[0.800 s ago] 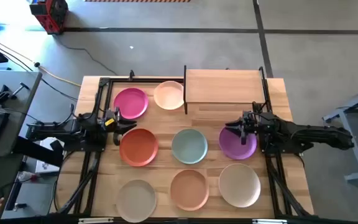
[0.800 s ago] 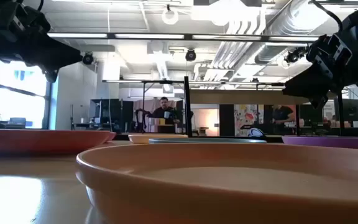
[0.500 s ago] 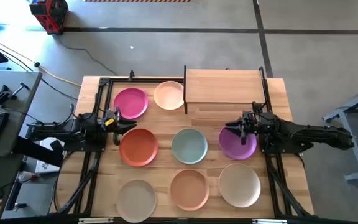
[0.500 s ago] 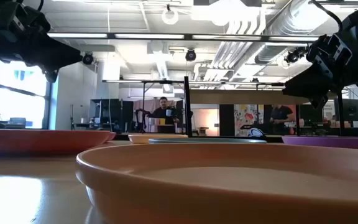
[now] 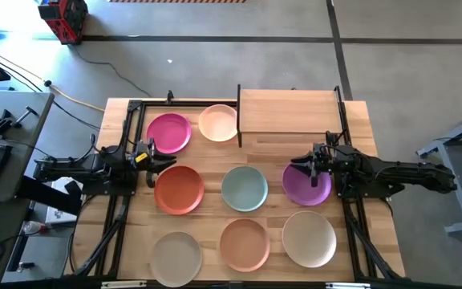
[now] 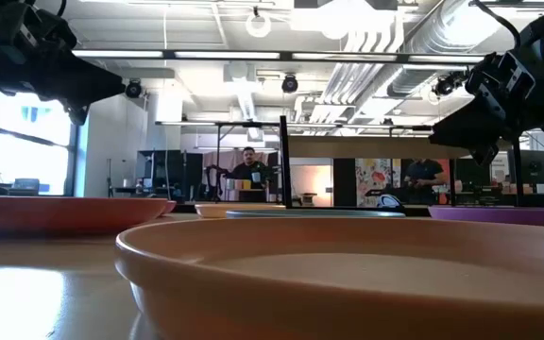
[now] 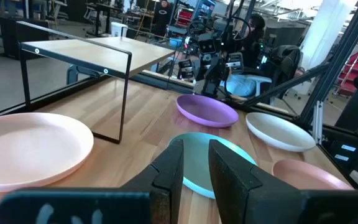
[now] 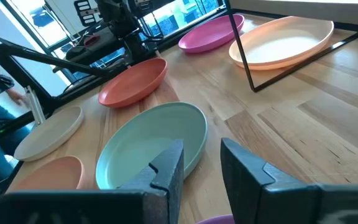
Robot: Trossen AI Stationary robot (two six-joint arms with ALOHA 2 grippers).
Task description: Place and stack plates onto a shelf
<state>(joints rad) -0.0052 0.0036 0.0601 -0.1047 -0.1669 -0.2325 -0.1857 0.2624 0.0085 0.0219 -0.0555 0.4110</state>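
Note:
Eight plates lie flat on the wooden table: magenta [image 5: 169, 132], cream [image 5: 218, 123], orange-red [image 5: 179, 189], pale teal [image 5: 244, 188], purple [image 5: 306, 184], beige [image 5: 175, 254], salmon [image 5: 244, 244] and off-white [image 5: 309, 238]. The shelf [image 5: 287, 111] stands bare at the far right on thin black posts. My left gripper [image 5: 152, 163] hangs above the gap between the magenta and orange-red plates, open [image 7: 194, 168], with nothing between its fingers. My right gripper [image 5: 305, 164] hovers over the purple plate's far left rim, open [image 8: 201, 165] and holding nothing.
A black metal frame [image 5: 135, 108] runs along the table's left and far edges. The cream plate lies right beside the shelf's left post [image 5: 239, 116]. Bare wood [image 5: 295, 144] shows between the shelf and the purple plate. A person [image 6: 246, 165] stands far off in the room behind.

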